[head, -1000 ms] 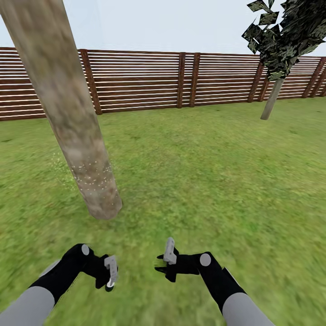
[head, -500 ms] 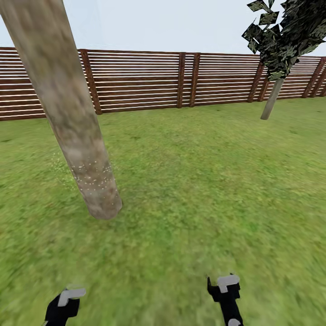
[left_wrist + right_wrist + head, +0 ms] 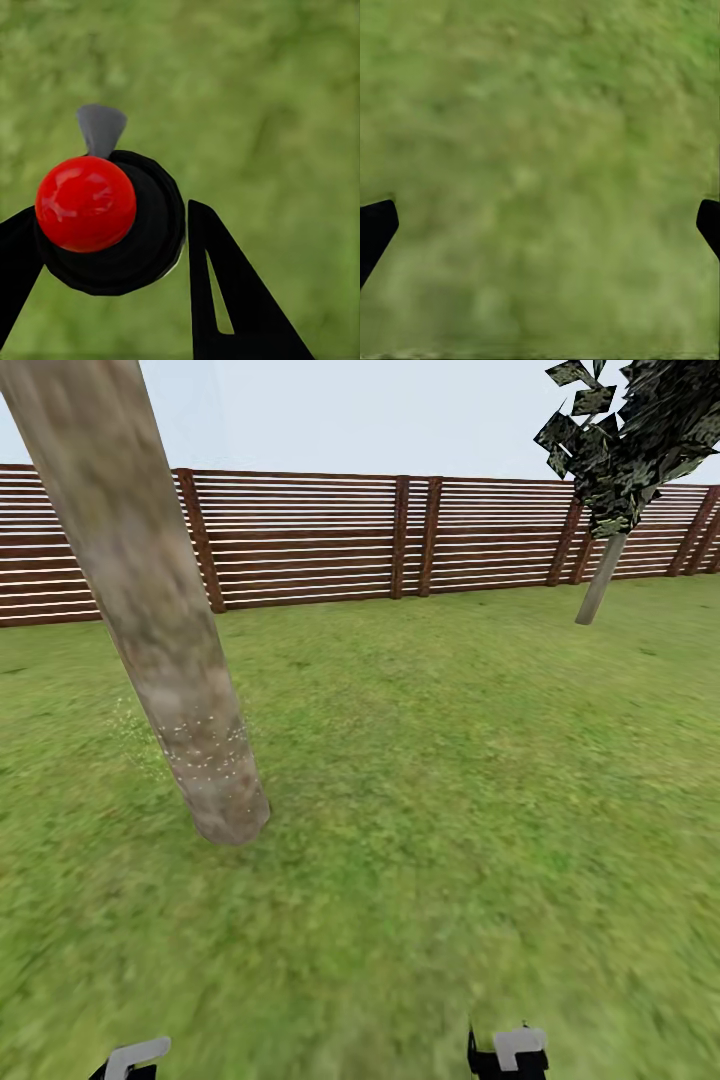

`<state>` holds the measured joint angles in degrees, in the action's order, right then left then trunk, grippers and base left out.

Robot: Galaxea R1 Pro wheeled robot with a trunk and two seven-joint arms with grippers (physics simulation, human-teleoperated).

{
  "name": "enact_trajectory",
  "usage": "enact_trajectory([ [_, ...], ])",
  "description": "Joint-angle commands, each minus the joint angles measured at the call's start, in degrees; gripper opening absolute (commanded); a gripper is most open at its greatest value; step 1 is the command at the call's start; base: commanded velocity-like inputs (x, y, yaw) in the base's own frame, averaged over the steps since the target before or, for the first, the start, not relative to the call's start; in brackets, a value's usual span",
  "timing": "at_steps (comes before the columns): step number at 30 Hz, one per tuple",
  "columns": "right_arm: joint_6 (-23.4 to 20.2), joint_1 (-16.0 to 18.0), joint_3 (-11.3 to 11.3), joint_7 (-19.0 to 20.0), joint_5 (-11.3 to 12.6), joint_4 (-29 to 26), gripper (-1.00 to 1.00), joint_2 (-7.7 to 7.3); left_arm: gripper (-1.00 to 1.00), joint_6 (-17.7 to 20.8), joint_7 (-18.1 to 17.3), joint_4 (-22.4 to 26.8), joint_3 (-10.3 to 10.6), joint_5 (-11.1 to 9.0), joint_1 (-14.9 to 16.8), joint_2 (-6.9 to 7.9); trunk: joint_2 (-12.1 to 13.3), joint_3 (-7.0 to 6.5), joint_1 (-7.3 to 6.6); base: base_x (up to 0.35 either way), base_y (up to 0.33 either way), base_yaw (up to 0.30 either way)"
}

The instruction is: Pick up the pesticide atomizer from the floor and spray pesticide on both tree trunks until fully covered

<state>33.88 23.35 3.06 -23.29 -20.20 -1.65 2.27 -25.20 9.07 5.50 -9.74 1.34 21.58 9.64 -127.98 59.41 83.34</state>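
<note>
Near the left of the head view the trunk (image 3: 150,600) is rising thick and pale from the grass (image 3: 420,760), leaning as the camera sees it, and a band of white specks (image 3: 205,750) is clinging to its lower part and drifting a little onto the lawn beside it; higher up the bark is looking bare, so the coverage is, by my reading, only partly done. The left gripper (image 3: 135,1058) is sitting low at the bottom edge, well short of the trunk, and it is carrying the atomizer (image 3: 112,217): in the left wrist view its black round body with a red cap is sitting between the two dark fingers (image 3: 225,292), a grey tab pointing away over the grass. The jaws are standing at a middling width, one finger pressing the body and the other just beside it, closed as far as the bottle lets them. Holding it low and pulled in probably suits moving on rather than spraying. Farther right the right gripper (image 3: 510,1052) is also hanging low; its wrist view is showing blurred grass between two finger tips (image 3: 375,229) set wide apart, holding nothing. At the far right the second tree (image 3: 600,585) is standing by the fence (image 3: 400,540), well apart from the robot.
</note>
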Motion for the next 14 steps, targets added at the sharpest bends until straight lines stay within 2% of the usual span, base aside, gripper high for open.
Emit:
enact_trajectory([
  [1,0.1,-0.5,0.3,-0.4,-0.6,0.1,1.0,0.02,-1.0,-0.2,0.1,-0.1,-0.2,0.2,0.0,0.01,0.0,0.04,-0.01,0.0,0.0,0.0],
  [5,0.1,-1.8,0.3,-0.4,-0.6,0.1,1.0,0.01,-1.0,-0.2,0.1,-0.1,-0.2,0.3,0.0,0.11,0.0,0.04,-0.01,0.0,0.0,0.0],
  [14,0.1,-1.9,0.3,-0.4,-0.6,0.0,1.0,0.01,-1.0,-0.2,0.1,0.0,-0.2,0.5,0.0,0.21,0.0,0.04,-0.01,0.0,0.0,0.0],
])
